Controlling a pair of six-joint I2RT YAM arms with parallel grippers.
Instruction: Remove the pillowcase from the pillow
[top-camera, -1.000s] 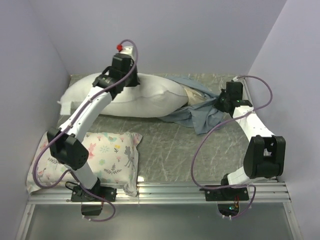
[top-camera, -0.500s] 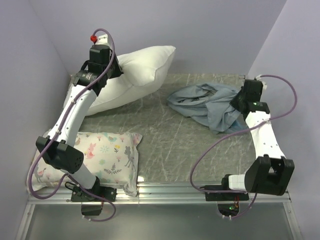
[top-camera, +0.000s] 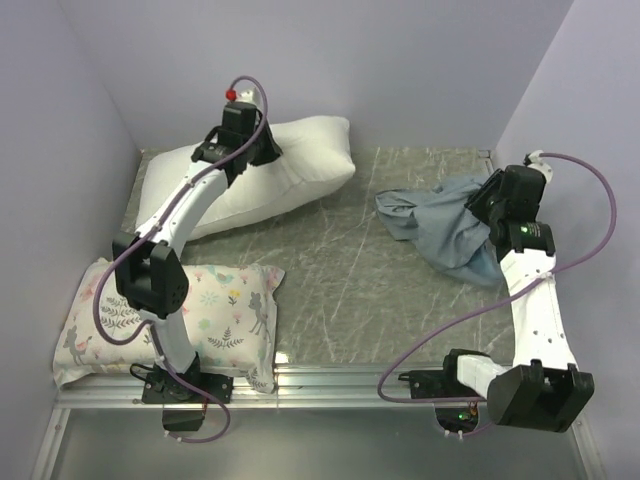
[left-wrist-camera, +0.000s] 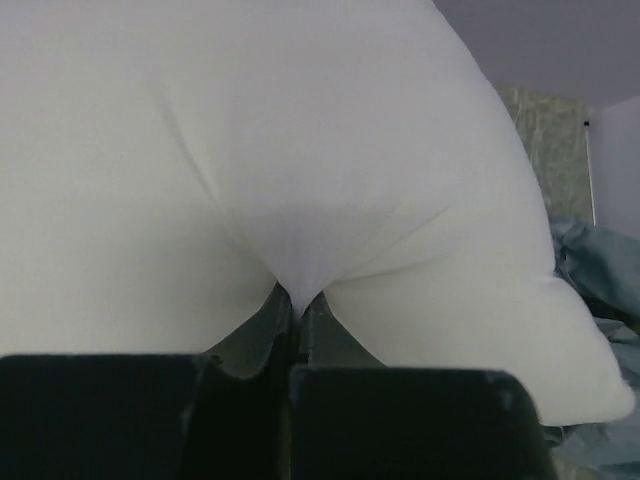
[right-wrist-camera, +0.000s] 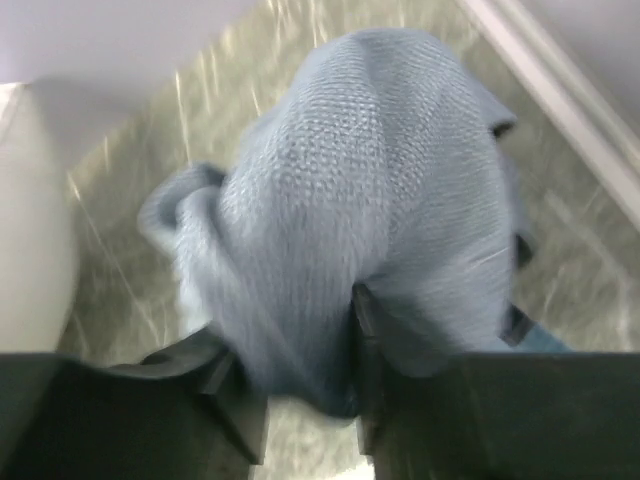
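Pillowcase (top-camera: 445, 225): soft, light, limp; pinch a bunched fold. Left gripper (left-wrist-camera: 297, 300) clenched on pillow (top-camera: 300, 160); right gripper (right-wrist-camera: 300, 350) grip unclear.

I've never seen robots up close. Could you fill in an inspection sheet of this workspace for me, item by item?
Surface: grey marbled table.
Job's things: plain white pillow at back left, out of its cover; blue-grey pillowcase crumpled at right, apart from it.
Clutter: printed pillow at the near left corner.
Pincers: left pincer shut on a pinch of the pillow; right pincer has its fingers apart with pillowcase cloth between them, grip unclear.
Cables: purple cables loop along both arms.
Surroundings: lilac walls on three sides; metal rail at the near edge.
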